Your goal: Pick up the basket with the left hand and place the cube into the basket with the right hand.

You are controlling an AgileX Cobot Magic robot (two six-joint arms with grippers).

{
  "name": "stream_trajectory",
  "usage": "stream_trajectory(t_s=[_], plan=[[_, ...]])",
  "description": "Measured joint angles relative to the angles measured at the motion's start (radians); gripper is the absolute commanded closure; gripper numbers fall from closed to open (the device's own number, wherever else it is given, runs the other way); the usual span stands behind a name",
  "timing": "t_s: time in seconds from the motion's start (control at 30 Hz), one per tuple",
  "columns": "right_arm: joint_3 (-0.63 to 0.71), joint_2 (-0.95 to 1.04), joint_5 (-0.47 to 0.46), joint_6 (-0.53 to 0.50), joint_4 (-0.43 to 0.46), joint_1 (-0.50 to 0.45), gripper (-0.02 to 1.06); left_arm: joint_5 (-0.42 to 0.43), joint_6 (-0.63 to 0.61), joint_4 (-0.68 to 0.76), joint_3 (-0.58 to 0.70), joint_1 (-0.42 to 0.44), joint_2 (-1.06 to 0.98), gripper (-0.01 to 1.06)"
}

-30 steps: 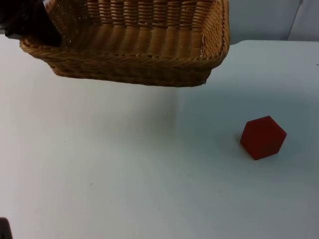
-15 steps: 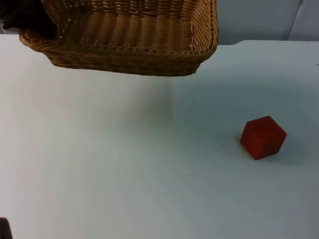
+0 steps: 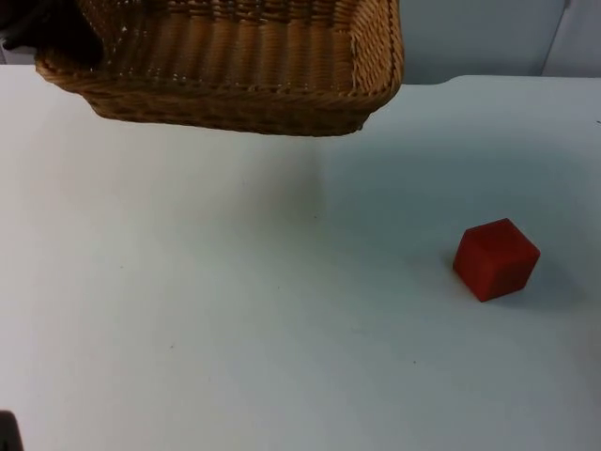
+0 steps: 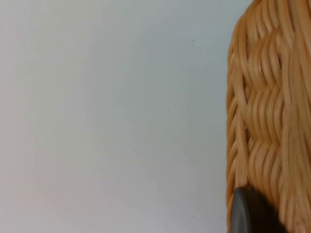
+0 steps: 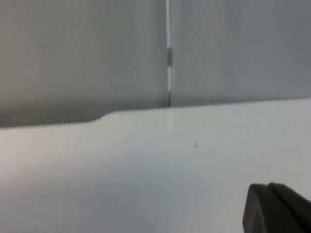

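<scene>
A woven wicker basket (image 3: pixel 235 85) hangs above the table at the far left, its open side tilted toward the camera. My left gripper (image 3: pixel 58 39) is shut on the basket's left rim. In the left wrist view the basket's wall (image 4: pixel 267 121) stands beside a black fingertip (image 4: pixel 247 213) pressed against it. A red cube (image 3: pixel 496 258) rests on the white table (image 3: pixel 235 310) at the right, well apart from the basket. My right gripper (image 5: pixel 278 208) waits over bare table, looking toward the grey wall.
The grey partition wall (image 3: pixel 488 38) closes off the far edge of the table. Open white surface lies between the basket and the cube. A small dark object (image 3: pixel 6 432) sits at the near left corner.
The basket has moved up and away toward the far left in my left gripper, with its shadow fading on the table. The cube has not moved.
</scene>
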Motion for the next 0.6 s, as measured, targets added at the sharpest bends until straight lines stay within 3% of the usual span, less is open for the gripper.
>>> stream_trajectory(t_s=[0.07, 0.1, 0.2, 0.23, 0.27, 0.37, 0.4, 0.43, 0.53, 0.6], plan=[[-0.065, 0.068, 0.090, 0.000, -0.009, 0.041, 1.03, -0.002, 0.000, 0.000, 0.000, 0.000, 0.000, 1.05], [-0.065, 0.068, 0.090, 0.000, -0.009, 0.041, 1.01, -0.002, 0.000, 0.000, 0.000, 0.000, 0.000, 1.05], [-0.249, 0.245, 0.339, 0.000, -0.057, 0.149, 0.92, -0.002, 0.000, -0.002, 0.000, 0.000, 0.000, 1.05], [-0.249, 0.245, 0.339, 0.000, -0.057, 0.149, 0.80, -0.002, 0.000, -0.002, 0.000, 0.000, 0.000, 1.05], [-0.295, 0.283, 0.401, 0.000, -0.060, 0.174, 0.80, -0.002, 0.000, -0.002, 0.000, 0.000, 0.000, 1.05], [-0.425, 0.397, 0.596, 0.017, -0.071, 0.247, 0.47, -0.002, 0.000, -0.002, 0.000, 0.000, 0.000, 1.05], [-0.425, 0.397, 0.596, 0.017, -0.071, 0.247, 0.34, -0.002, 0.000, -0.002, 0.000, 0.000, 0.000, 1.05], [-0.457, 0.430, 0.637, 0.024, -0.071, 0.266, 0.34, -0.004, 0.000, -0.002, 0.000, 0.000, 0.000, 1.05], [-0.506, 0.515, 0.737, 0.060, -0.073, 0.315, -0.01, -0.004, 0.000, -0.002, 0.000, 0.000, 0.000, 1.05], [-0.507, 0.537, 0.749, 0.069, -0.073, 0.323, -0.01, -0.004, 0.000, -0.002, 0.000, 0.000, 0.000, 1.05]])
